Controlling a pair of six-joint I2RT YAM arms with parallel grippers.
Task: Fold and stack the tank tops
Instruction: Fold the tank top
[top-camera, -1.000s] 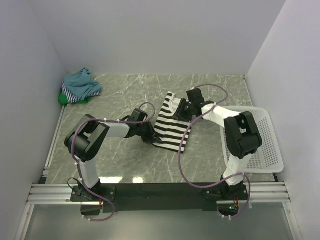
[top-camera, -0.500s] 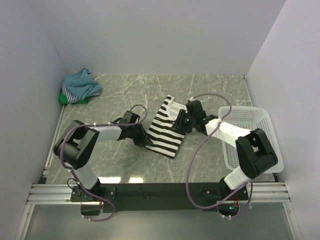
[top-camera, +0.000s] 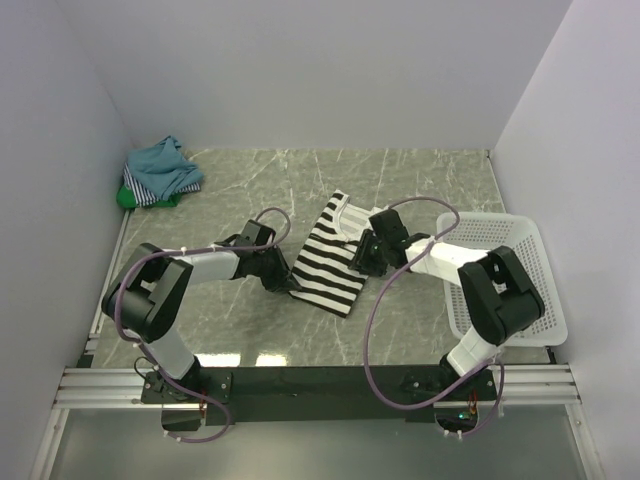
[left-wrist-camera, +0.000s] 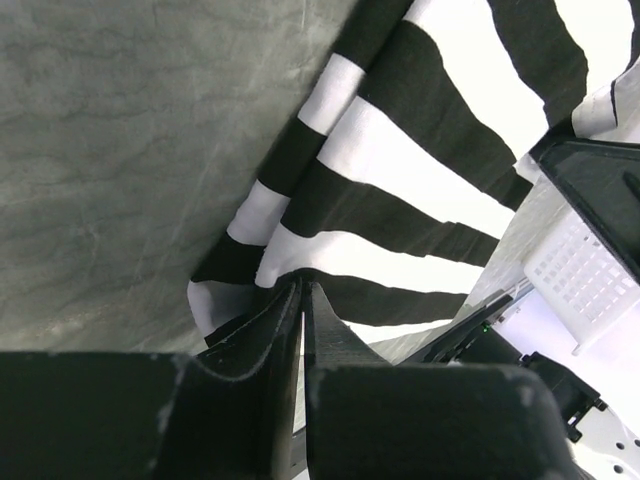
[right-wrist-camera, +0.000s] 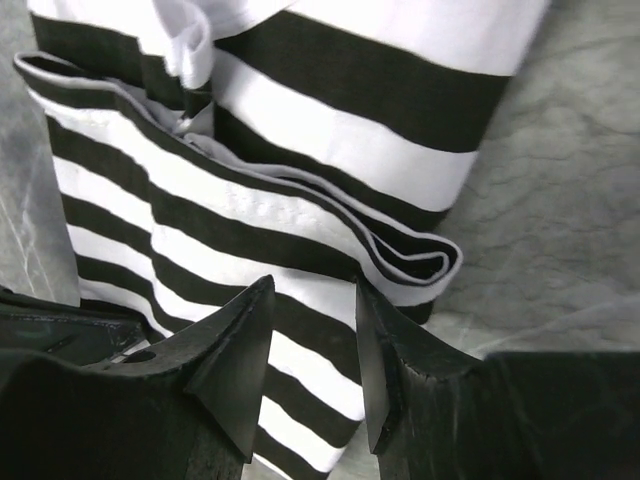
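Grey marbled counter (top-camera: 430, 180) from above: the striped tank top (top-camera: 325, 262) lies mid-counter, long axis running far to near, left hand (top-camera: 283, 280) at its near-left edge, right hand (top-camera: 363, 256) at its right edge. Left wrist: that hand is pinched tight on the cloth. Right wrist: fingers (right-wrist-camera: 235, 350) stand half apart over the folded edge, gripping nothing.

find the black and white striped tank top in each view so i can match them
Top external: striped tank top at the centre of the grey marble table.
Left wrist: upper right, its edge pinched in the left gripper.
Right wrist: fills most of the frame, above the open right gripper.
Shared landmark: the grey marble table, in all three.
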